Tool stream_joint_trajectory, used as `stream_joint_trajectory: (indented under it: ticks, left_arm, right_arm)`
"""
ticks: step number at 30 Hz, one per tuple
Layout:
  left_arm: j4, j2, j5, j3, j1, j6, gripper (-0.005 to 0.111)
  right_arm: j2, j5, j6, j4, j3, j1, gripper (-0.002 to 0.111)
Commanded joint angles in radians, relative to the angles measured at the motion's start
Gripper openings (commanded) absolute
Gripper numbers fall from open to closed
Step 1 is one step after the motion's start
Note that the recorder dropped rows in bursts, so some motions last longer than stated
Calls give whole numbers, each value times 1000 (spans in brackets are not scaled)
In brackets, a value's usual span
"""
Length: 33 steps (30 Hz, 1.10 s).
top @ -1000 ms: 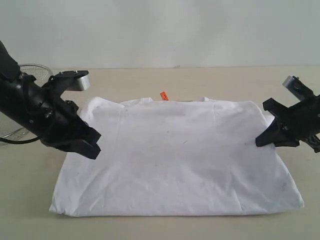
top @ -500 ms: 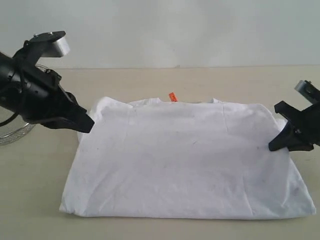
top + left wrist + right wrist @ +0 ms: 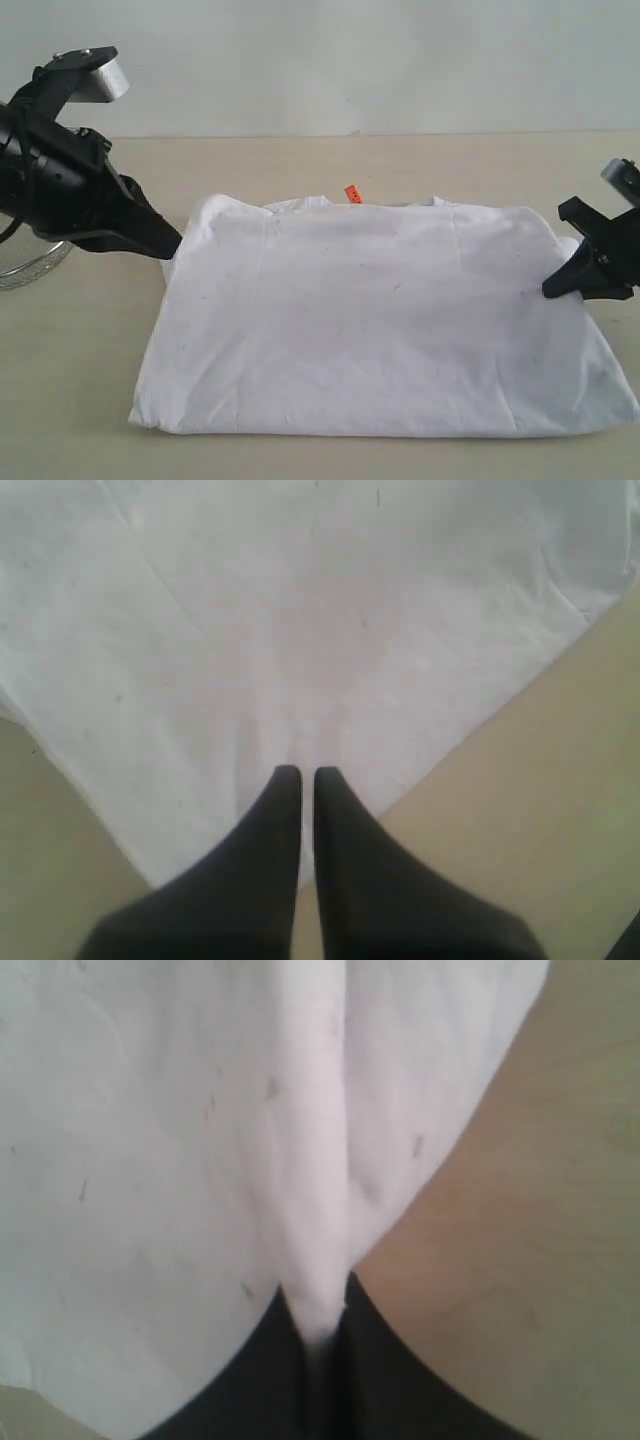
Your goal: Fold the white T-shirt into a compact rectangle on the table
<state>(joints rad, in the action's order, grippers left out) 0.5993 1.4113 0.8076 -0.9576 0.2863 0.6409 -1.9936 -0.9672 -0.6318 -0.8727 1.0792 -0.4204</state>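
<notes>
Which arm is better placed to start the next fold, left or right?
Right, probably: the right gripper pinches a ridge of the white T-shirt at its edge, ready to lift. The left gripper is shut well above the opposite front corner, but no grip shows.

closed end effector (image 3: pixel 300 773) over wht t-shirt (image 3: pixel 300 610)

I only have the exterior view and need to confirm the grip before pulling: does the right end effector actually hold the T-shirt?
Observer: Yes. In the right wrist view the right end effector is shut on a raised ridge of the T-shirt.
Operator: And the left one?
Observer: The left end effector is shut with its tips over the shirt's corner, but no pinched fold shows, so I cannot confirm a grip.
Operator: Is that corner lying flat?
Observer: It fans out fairly flat from the tips, with table on both sides.
</notes>
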Motion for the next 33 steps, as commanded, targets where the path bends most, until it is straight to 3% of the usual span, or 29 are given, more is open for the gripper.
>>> stream_joint_trajectory:
  ticks: [1,7,23,33]
  left_arm:
    - [-14,-7,20,-2,3,3,5]
    - [-21,-7,24,-2,3,3,5]
    - [-20,-7,31,-2,3,3,5]
    - [-20,-7,35,-2,3,-1,5]
  right_arm:
    - [10,-36,-31,-54,0,-6,0]
    - [10,-113,-99,-172,0,6,0]
    - [10,-82,-126,-194,2,130,0]
    - [10,-65,-129,-212,4,139,0]
